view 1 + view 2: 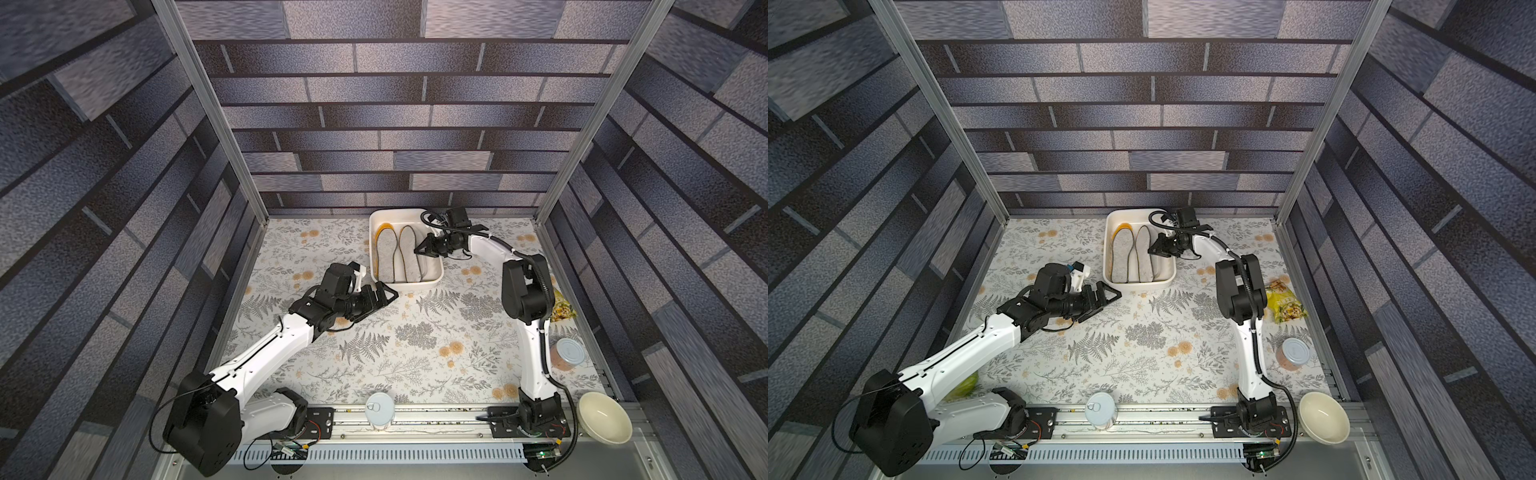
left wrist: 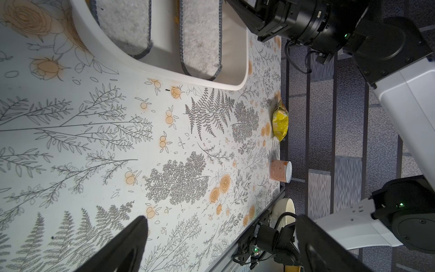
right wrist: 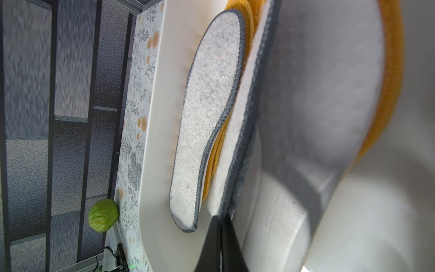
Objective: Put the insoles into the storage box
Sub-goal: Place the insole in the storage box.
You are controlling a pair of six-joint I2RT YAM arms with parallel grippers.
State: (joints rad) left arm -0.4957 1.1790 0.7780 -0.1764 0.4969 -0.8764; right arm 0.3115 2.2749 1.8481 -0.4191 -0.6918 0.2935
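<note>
Sitting shut-jawed at a grey insole's (image 1: pixel 409 252) edge in the storage box (image 1: pixel 415 286), the right gripper (image 1: pixel 420 250) is risking snagging it out; the left gripper (image 1: pixel 377 305) is hanging wide open.

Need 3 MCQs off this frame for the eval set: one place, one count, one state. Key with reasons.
1. Where does the cream bowl stand?
A) dead centre
B) near edge, beside the right arm's base
C) against the far wall

2. How many grey felt insoles lie on top in the storage box?
A) one
B) four
C) two

3. The left claw is:
A) open and empty
B) shut on an insole
C) shut on a can

Key:
1 B: both top views show it at the near right corner.
2 C: two grey tops lie side by side.
3 A: its fingers stand wide apart with only table between them.
</note>
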